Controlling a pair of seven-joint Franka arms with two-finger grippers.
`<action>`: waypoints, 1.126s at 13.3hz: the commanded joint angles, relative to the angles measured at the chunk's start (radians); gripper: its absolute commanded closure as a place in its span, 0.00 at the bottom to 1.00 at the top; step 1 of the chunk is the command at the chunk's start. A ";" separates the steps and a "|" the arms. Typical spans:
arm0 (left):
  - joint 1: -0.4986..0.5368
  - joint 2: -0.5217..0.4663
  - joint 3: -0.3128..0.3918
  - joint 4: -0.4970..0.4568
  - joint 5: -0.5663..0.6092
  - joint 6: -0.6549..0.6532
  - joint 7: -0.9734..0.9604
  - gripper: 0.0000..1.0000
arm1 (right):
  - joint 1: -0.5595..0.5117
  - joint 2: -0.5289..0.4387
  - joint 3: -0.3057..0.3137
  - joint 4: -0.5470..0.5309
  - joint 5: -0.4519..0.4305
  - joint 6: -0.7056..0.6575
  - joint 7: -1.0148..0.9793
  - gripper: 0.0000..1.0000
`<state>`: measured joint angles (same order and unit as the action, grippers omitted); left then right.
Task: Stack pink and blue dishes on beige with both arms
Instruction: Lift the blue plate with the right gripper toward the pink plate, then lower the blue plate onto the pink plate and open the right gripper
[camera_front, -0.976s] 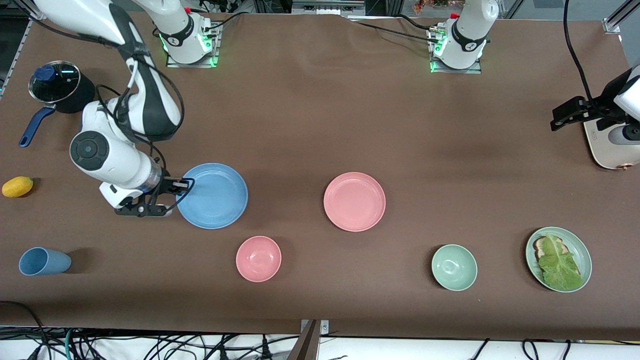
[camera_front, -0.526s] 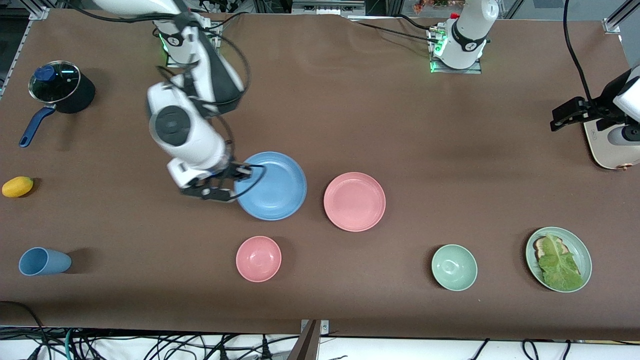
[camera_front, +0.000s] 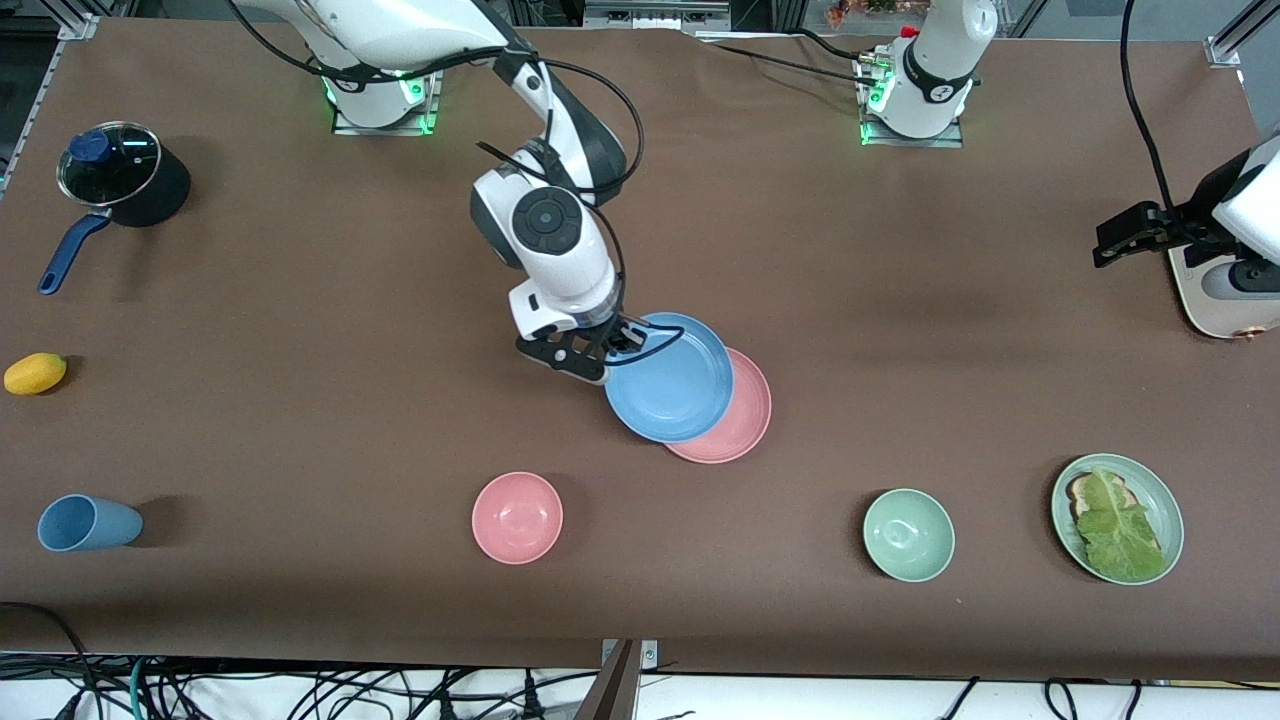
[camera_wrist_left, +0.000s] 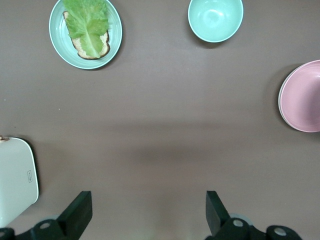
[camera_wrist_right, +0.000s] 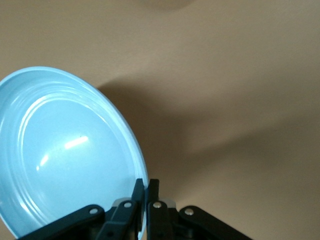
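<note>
Your right gripper (camera_front: 622, 343), pinched on the blue plate's (camera_front: 668, 378) rim, holds it partly over the pink plate (camera_front: 740, 420), so an off-centre release could leave it tilted, while your wide-open left gripper (camera_wrist_left: 145, 212) waits.

I see the table (camera_front: 900, 250) covered by a brown cloth, matt and smooth, with some soft wrinkles. The blue plate (camera_front: 668, 378) looks like smooth plastic or ceramic, I cannot tell which; its inside gives small shiny reflections. The pink plate (camera_front: 745, 425) looks matt. The right arm (camera_front: 545, 230) has glossy white shells. The pot lid (camera_front: 108, 163) is shiny glass.
</note>
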<state>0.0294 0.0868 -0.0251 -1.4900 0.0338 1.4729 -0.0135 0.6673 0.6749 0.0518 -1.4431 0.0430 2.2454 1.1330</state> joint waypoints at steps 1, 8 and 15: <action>0.006 0.008 0.001 0.017 0.029 -0.003 0.014 0.00 | 0.024 0.078 -0.009 0.095 0.005 0.029 0.059 1.00; 0.037 0.008 0.001 0.005 -0.009 0.058 0.014 0.00 | 0.060 0.126 -0.010 0.098 0.003 0.147 0.169 1.00; 0.038 0.008 0.002 0.000 -0.011 0.063 0.014 0.00 | 0.090 0.152 -0.018 0.095 -0.031 0.181 0.205 1.00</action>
<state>0.0627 0.0987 -0.0219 -1.4901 0.0327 1.5286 -0.0135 0.7479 0.8113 0.0456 -1.3831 0.0299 2.4261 1.3143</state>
